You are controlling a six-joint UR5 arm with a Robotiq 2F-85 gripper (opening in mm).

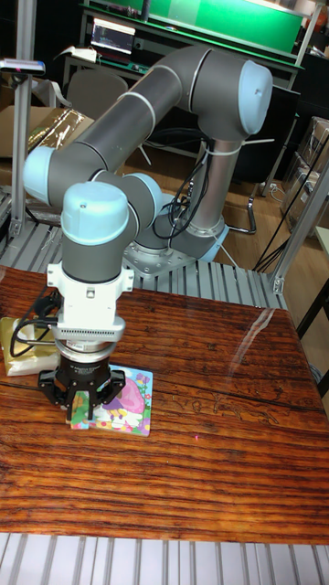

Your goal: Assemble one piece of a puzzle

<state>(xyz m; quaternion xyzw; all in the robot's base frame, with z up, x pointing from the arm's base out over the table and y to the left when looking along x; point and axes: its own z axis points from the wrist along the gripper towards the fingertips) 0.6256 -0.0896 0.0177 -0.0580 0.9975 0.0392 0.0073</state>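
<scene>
Colourful square cardboard puzzle (126, 399) on wooden counter (219, 439) | black two-finger gripper (80, 409) low over its left edge, finger spacing unclear | risk: misaligned piece jams.

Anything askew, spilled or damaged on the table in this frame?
Nothing stands out. The puzzle board lies flat on the wooden table, with the tool low over its left edge. A yellowish object sits at the table's left edge, partly hidden.

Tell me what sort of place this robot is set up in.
Probably a robotics lab or workshop: the arm is bolted to a metal frame behind a wooden table, with a green-topped bench and a chair behind.
</scene>
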